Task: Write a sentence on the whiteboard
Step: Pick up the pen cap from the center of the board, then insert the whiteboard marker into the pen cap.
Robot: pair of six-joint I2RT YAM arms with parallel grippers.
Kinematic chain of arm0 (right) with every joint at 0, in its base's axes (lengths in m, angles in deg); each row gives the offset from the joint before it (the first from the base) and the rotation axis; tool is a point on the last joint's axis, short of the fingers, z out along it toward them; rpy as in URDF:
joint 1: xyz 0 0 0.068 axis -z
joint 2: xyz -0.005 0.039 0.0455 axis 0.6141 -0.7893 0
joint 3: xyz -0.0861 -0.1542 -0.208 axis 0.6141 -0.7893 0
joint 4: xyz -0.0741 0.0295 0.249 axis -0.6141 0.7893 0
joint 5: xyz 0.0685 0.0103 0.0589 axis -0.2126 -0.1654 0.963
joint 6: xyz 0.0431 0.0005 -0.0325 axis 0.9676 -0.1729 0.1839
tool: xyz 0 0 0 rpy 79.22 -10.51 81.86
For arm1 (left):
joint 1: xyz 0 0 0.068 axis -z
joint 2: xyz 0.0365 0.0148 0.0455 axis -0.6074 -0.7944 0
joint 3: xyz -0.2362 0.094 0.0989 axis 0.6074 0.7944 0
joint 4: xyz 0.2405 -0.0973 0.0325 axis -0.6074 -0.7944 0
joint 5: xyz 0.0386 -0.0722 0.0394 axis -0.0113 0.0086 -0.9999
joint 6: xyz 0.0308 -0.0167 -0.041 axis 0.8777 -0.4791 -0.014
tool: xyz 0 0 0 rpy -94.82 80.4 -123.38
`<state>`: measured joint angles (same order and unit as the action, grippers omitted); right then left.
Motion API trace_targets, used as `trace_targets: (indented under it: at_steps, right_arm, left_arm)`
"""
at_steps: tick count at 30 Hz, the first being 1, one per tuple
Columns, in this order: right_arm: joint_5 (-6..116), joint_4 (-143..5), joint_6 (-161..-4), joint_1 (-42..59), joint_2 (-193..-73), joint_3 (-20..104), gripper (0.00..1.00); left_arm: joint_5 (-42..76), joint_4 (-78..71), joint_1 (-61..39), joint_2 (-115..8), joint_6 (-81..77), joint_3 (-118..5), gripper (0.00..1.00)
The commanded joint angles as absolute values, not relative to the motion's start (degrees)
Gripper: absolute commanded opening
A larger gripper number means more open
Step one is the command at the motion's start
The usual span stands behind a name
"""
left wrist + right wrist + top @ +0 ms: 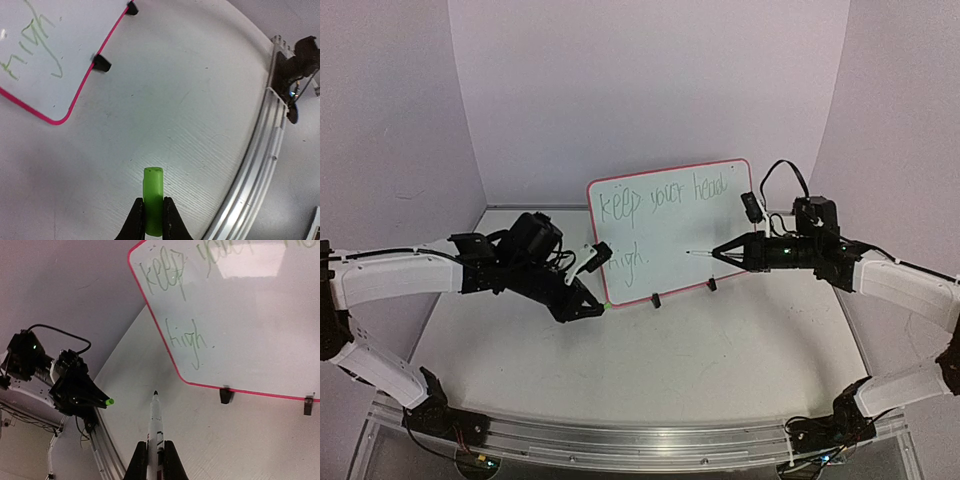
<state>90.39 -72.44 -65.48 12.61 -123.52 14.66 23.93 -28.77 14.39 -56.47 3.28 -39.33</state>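
The whiteboard stands tilted back on two black clip feet at the table's middle, with "keep your head high." written on it in green. My right gripper is shut on a white marker. Its uncapped dark tip points left, in front of the board and apart from it. My left gripper hangs low by the board's lower left corner and is shut on the green marker cap. The right wrist view shows the whiteboard and the left gripper with the cap.
An aluminium rail runs along the near table edge, with both arm bases bolted on it. Pale booth walls close in the back and both sides. The right arm's base and cables show at the rail's end.
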Motion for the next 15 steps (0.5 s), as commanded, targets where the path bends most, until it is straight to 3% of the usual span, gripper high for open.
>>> trace_targets:
  at_steps: [1, 15]
  right_arm:
    - [105.89, -70.99, -64.99, 12.48, -126.07, 18.77, 0.00]
    - [116.50, -67.95, -63.51, 7.15, -132.66, 22.45, 0.00]
  left_arm:
    - [43.45, -35.34, 11.37, -58.43, 15.70, -49.75, 0.00]
    - [52.94, -36.46, 11.38, -62.55, 25.81, -52.58, 0.00]
